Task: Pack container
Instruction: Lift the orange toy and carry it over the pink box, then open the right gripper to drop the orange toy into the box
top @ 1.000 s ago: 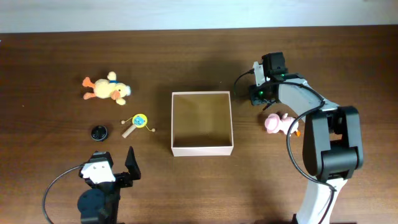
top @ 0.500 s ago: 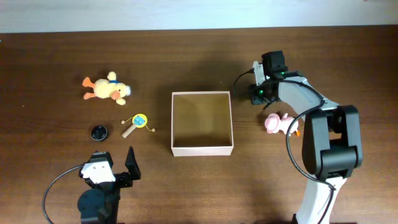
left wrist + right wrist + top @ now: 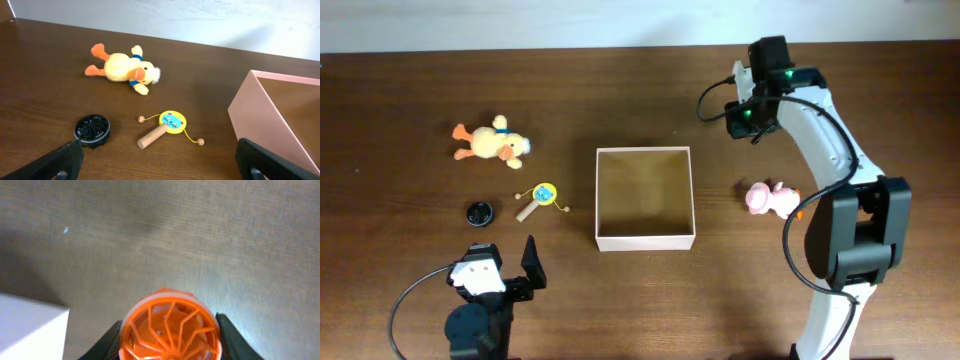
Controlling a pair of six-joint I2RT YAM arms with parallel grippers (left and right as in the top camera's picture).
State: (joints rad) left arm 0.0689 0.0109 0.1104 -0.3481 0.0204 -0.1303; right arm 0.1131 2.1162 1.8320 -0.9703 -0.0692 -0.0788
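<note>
The right gripper (image 3: 750, 108) is closed on a small orange spoked disc (image 3: 168, 326). Only the right wrist view shows this, with the black fingers (image 3: 233, 341) pressed against the disc's rim on either side. From overhead the disc is hidden under the arm. The gripper is past the far right corner of the container (image 3: 645, 197) and apart from it.

The container sits at mid-table, open side up. Being square, it has no long axis, and its walls run parallel to the table edges. The tan inside holds nothing.

The left gripper (image 3: 505, 264) is at the near left, its jaws spread wide. Its wrist view adds side-on detail of the plush duck (image 3: 122, 69), the little rattle drum with a wooden handle (image 3: 165, 127) and the black round cap (image 3: 92, 128). All three lie left of the container. A pink plush toy (image 3: 768, 198) lies to its right.

The table (image 3: 400, 80) is dark brown wood, with a pale wall (image 3: 200, 20) behind it.
</note>
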